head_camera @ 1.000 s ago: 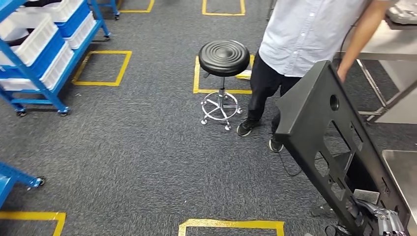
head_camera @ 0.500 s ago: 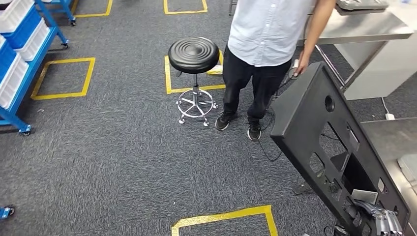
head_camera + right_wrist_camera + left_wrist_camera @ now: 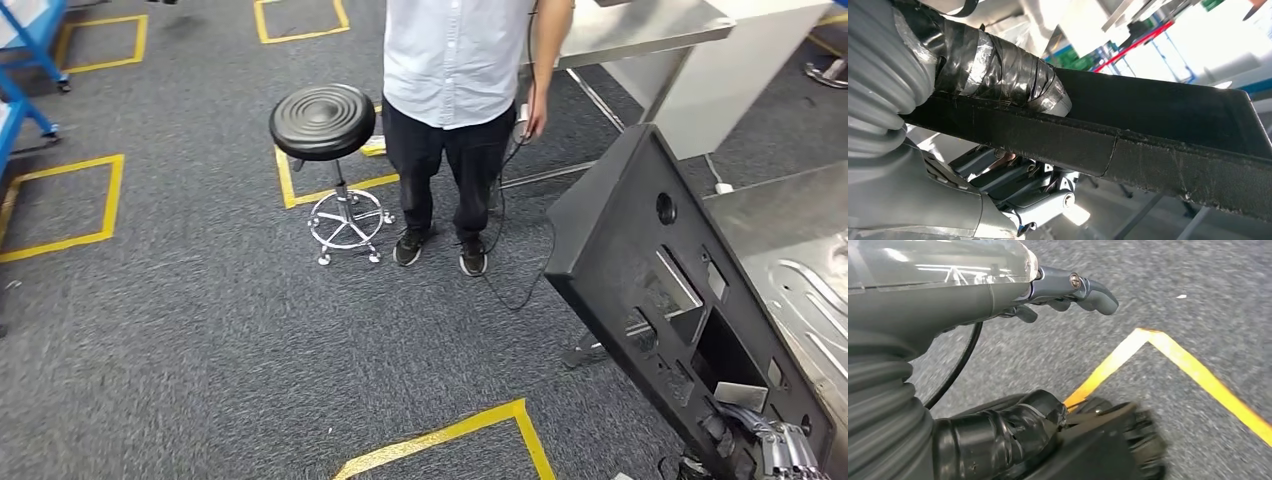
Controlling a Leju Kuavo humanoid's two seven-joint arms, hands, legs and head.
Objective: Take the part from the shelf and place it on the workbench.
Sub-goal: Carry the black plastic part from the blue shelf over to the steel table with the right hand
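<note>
The right hand [image 3: 785, 452] grips the black part's [image 3: 660, 270] near edge, cut off by the frame; left hand's [image 3: 1068, 290] fingers open, empty.

Our right hand [image 3: 1013, 145] grips the edge of the black panel [image 3: 680, 300], the taped thumb [image 3: 998, 65] pressed on one face and the fingers [image 3: 1018, 185] curled under the other. Our left hand [image 3: 1063, 290] hangs with fingers open, holding nothing.
</note>
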